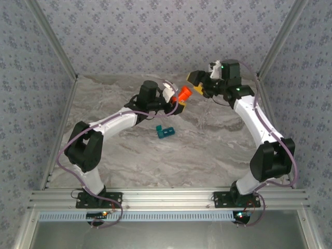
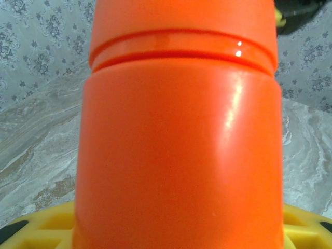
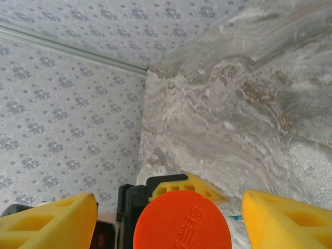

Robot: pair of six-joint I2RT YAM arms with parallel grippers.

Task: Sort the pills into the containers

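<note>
**Bottle gripped on the left, right claw parted at its cap**

From overhead I see my left claw (image 1: 177, 101) clamped on the orange bottle (image 1: 182, 93), which it holds off the surface (image 1: 207, 150) with the cap end pointing toward 2 o'clock. On the left wrist camera the bottle (image 2: 181, 145) stands right in front of the lens, with a yellow finger (image 2: 41, 228) showing at its foot.

My right claw (image 1: 197, 84) sits at 2 o'clock from the bottle, just beside its cap end. On the right wrist camera that claw (image 3: 168, 196) stands wide. Its two yellow fingers (image 3: 46, 220) flank the round orange cap (image 3: 181, 223), with a clear gap on each side, so it grips nothing.

The teal pill box (image 1: 165, 132) lies on the surface at about 7 o'clock from the bottle, apart from both claws. I cannot tell what is in its compartments.
</note>
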